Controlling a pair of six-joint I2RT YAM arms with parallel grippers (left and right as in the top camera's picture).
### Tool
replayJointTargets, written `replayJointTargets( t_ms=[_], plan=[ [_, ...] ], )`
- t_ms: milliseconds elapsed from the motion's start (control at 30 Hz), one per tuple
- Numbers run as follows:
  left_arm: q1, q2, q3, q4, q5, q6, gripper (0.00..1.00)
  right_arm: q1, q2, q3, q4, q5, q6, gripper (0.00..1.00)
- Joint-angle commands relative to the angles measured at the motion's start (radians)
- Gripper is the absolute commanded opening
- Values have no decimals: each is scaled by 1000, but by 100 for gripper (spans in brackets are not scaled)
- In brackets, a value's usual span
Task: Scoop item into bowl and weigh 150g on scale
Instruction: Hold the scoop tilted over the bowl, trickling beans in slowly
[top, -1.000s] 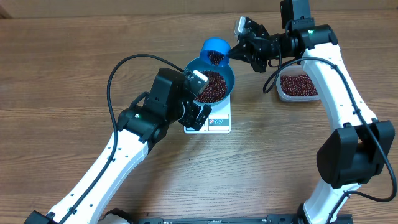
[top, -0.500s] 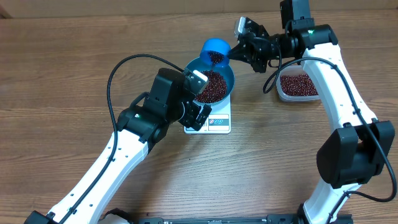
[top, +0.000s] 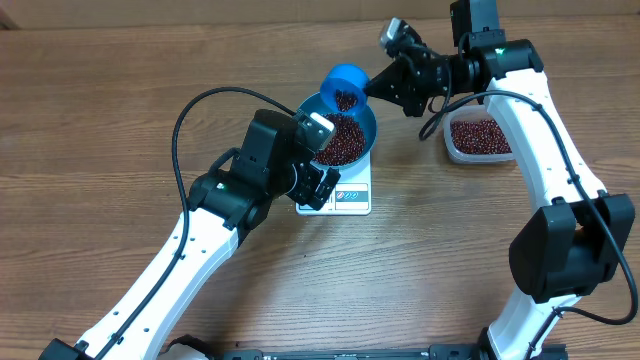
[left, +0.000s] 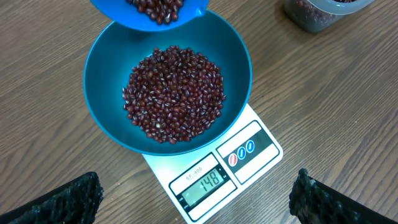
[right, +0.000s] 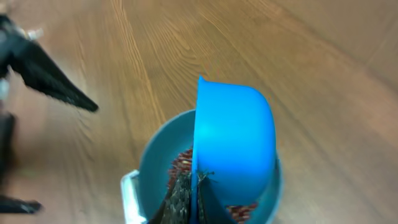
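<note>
right gripper clamps a small blue plastic scoop over the round blue plastic bowl of red-brown beans on a white square scale; left gripper spread wide

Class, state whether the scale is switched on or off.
On: the scale shows digits on its display, under the bowl of beans.

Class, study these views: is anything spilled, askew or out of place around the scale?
Nothing stands out. No beans lie loose on the table; the bowl sits on the scale, with the scoop tilted over it.
</note>
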Motion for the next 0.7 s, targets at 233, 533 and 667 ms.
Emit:
replayJointTargets(
  t_ms=[233, 533, 667],
  plan=[
    [5, -2, -2, 3, 7, -14, 100, 5, -39, 33, 10, -39, 204, 4],
    [5, -2, -2, 3, 6, -14, 100, 5, -39, 33, 32, -39, 169, 4],
    [5, -2, -2, 3, 6, -14, 99, 5, -39, 33, 31, -38, 65, 4]
  ],
)
